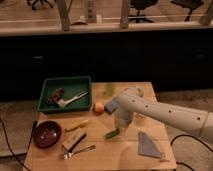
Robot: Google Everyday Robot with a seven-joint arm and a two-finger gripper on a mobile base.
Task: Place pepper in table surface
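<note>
The small green pepper [111, 133] is held in my gripper just over the light wooden table surface [125, 152], near the middle and toward the front. My gripper [120, 127] hangs from the white arm just above and to the right of the pepper, right at its upper end.
A green tray [65, 93] with utensils stands at the back left. A round orange fruit [99, 107] lies left of the arm. A yellow elongated item [76, 125], a dark red bowl [46, 134], a fork [77, 151] and a sponge lie front left. A grey cloth [149, 145] lies front right.
</note>
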